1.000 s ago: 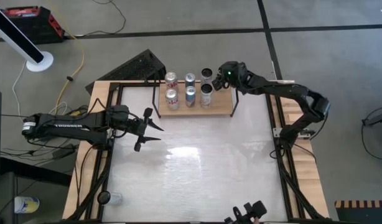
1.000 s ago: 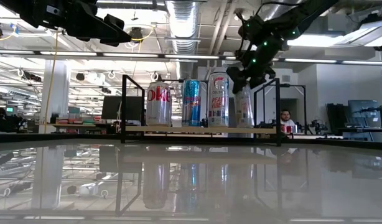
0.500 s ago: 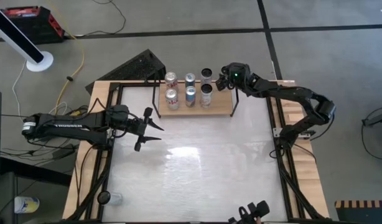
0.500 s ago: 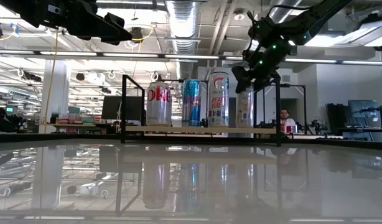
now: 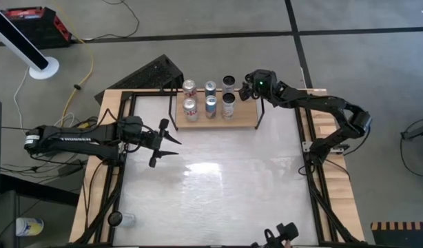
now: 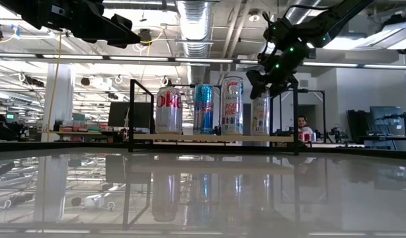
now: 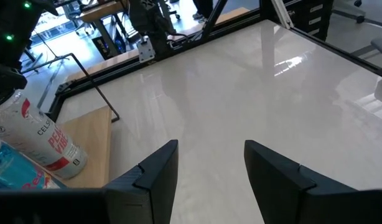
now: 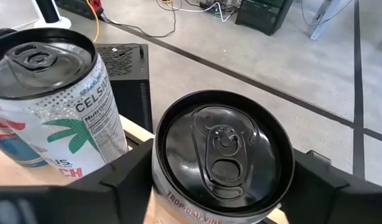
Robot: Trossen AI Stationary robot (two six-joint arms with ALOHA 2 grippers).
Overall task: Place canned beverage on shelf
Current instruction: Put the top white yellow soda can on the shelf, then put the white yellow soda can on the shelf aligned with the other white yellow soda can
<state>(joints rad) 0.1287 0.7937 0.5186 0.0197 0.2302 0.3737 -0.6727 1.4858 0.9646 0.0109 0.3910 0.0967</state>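
Step in hand, as judged: the set-down at the shelf (image 5: 217, 114), the light-wood board with black end rails at the far edge of the table (image 5: 218, 186). Seven cans are on or at the board: two rows of three on its left part, and a seventh in the back row at the right gripper.

Right arm reaches in from the table's right side; the right gripper (image 5: 247, 85) sits at the back of the shelf, over the rear can (image 8: 221, 155). In the right wrist view the black-topped can fills the space between the two dark fingers (image 8: 125, 177), which flank its upper wall on both sides. Whether the gripper is clenched on the can or already opening cannot be told (contact of the pads is not plainly shown). The can reaches down to the board; the low view shows it just right of the nearer white can (image 6: 231, 106).

Next move calls for: confirm the can stands upright on the wood, see that the fingers are fully parted, and lift straight clear, since the neighbouring can stands just beside it.

Left gripper (image 5: 163, 141) waits over the table's left part, fingers spread, holding nothing.
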